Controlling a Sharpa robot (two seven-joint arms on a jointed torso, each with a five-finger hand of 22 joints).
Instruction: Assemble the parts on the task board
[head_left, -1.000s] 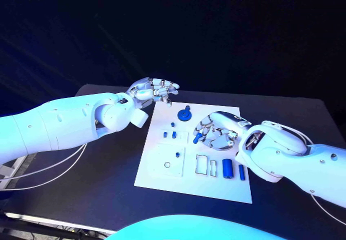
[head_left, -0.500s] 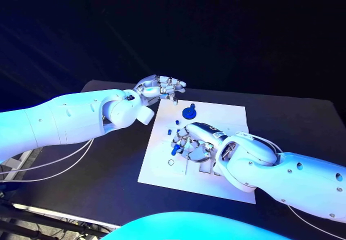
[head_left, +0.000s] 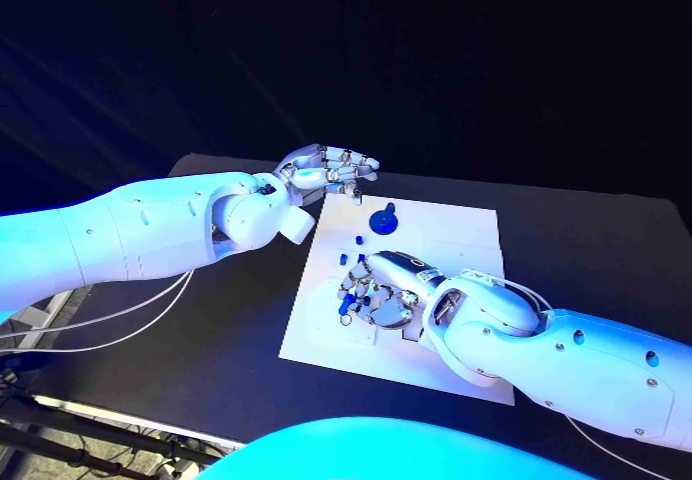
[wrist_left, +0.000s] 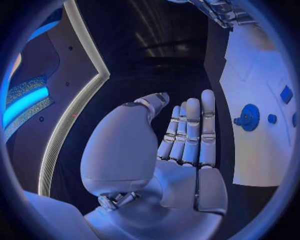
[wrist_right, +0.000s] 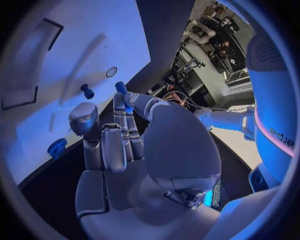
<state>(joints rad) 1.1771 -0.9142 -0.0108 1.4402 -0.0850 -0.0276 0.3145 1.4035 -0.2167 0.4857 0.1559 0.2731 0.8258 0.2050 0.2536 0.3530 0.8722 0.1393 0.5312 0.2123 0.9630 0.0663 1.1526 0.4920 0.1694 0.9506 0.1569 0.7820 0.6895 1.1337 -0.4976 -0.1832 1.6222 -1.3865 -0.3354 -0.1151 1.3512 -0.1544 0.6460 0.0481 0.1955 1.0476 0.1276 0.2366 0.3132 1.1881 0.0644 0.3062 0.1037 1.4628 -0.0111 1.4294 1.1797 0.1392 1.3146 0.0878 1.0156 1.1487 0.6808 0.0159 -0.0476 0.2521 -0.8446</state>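
Note:
The white task board (head_left: 459, 236) lies in the middle of the black table. A blue gear (head_left: 384, 221) stands near its far edge, with small blue pegs (head_left: 356, 240) just in front of it. My right hand (head_left: 382, 293) hovers low over the board's left middle and pinches a small blue part (head_left: 345, 309) between thumb and a finger; the right wrist view shows that part (wrist_right: 120, 87) at the fingertips above the board (wrist_right: 69, 45). My left hand (head_left: 330, 169) hangs over the board's far left corner, fingers (wrist_left: 190, 130) stretched out and holding nothing.
The board carries a round hole (wrist_right: 111, 71), a blue peg (wrist_right: 87, 91) and rectangular recesses (wrist_right: 25, 65). The left wrist view shows the gear (wrist_left: 249, 117) and a peg (wrist_left: 272, 118). Bare black table (head_left: 202, 320) surrounds the board.
My right hand has carried the small blue part leftward and nearer across the board, from its middle toward the left side. The left hand has stayed near the far left corner.

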